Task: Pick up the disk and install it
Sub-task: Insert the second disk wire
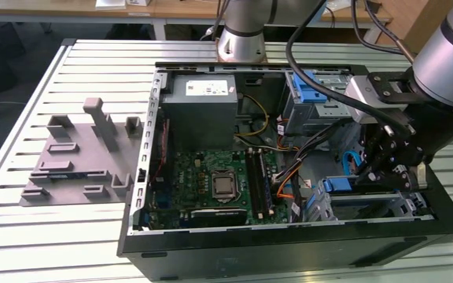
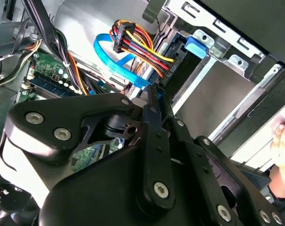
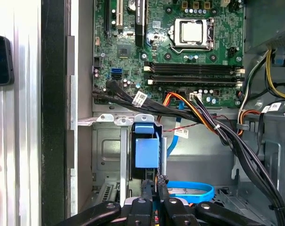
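Exterior view: gripper (image 1: 386,171) lowered into the open computer case (image 1: 289,247), over the drive bay (image 1: 368,203) at the exterior view's right. The case lies on a slatted metal table (image 1: 53,236) (desks behind). First wrist view adds the disk (image 3: 146,151), seated upright in the bay, blue carrier end showing. Fingers (image 3: 148,190) closed together, touching its edge; whether they grasp it, cannot tell.

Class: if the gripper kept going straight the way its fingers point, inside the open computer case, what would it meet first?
Most likely the blue plastic latch on the drive cage, directly ahead of the gripper in the first wrist view; depth is unclear.
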Action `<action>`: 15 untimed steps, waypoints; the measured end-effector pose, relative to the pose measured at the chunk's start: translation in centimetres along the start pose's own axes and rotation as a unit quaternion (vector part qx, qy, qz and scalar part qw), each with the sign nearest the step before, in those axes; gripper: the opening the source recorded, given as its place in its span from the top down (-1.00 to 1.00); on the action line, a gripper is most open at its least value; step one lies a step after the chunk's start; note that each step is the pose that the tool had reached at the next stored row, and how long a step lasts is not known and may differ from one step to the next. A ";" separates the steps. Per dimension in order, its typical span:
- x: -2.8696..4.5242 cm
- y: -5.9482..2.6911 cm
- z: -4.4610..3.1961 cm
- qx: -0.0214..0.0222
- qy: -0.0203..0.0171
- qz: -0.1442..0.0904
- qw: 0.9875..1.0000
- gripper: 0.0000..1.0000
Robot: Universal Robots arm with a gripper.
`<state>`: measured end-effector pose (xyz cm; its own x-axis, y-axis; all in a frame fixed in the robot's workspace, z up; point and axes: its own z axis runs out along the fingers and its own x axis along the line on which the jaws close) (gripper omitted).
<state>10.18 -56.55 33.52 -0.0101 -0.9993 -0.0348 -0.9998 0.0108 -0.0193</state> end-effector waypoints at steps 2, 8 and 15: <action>0.00 -0.02 0.05 0.000 -0.001 0.000 1.000 0.68; 0.00 -0.06 0.15 0.000 -0.003 0.000 1.000 0.68; 0.09 -0.06 0.35 0.000 -0.003 0.000 1.000 0.68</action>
<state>10.25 -56.62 33.16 -0.0103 -0.9991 -0.0407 -0.9998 0.0111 -0.0193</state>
